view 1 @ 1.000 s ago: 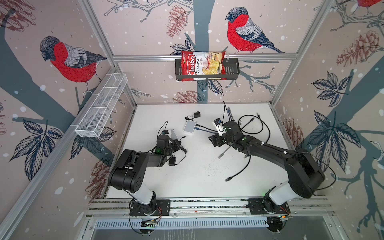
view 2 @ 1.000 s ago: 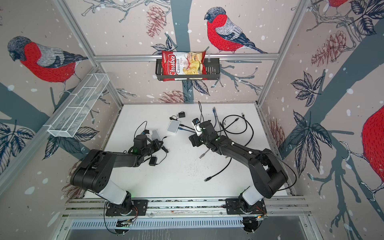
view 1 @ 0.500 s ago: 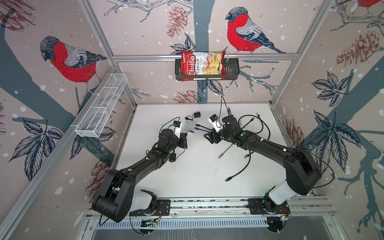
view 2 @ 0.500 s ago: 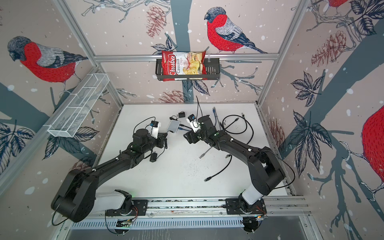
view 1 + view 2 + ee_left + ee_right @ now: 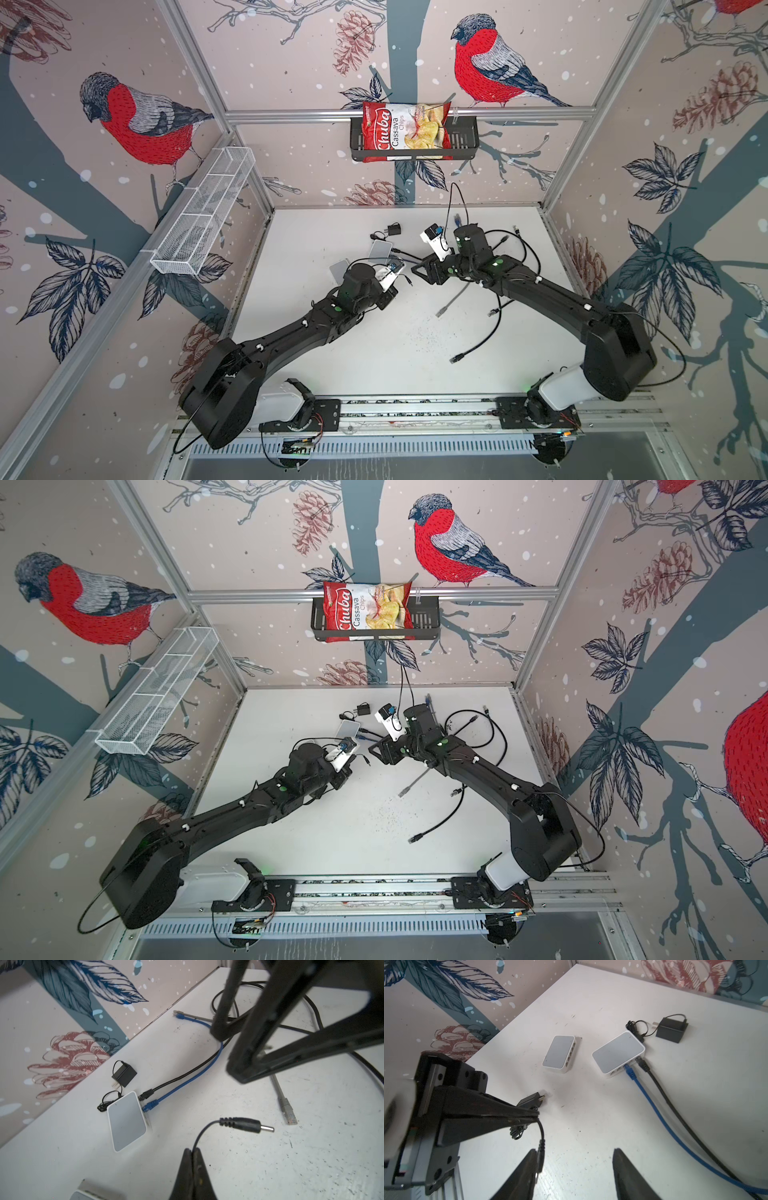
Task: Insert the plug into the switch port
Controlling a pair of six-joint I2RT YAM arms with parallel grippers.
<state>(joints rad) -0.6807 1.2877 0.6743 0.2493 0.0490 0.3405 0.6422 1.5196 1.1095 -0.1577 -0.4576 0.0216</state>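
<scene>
My left gripper is shut on the thin black cord just behind a black barrel plug, which sticks out sideways above the table. In the right wrist view the plug appears beside one finger of my right gripper, whose jaws stand apart, clear of it. Two white switches lie beyond: a bare one and one with a blue and a black cable plugged in. In both top views the grippers meet tip to tip near the cabled switch.
A black power adapter lies behind the cabled switch. A grey network cable and black cable loops lie under and beside the right arm. A chips bag sits in a wall basket; a wire shelf hangs at the left.
My left arm has reached out towards the back middle, carrying the plug cord to the right gripper. The right gripper has shifted left and its jaws have narrowed.
</scene>
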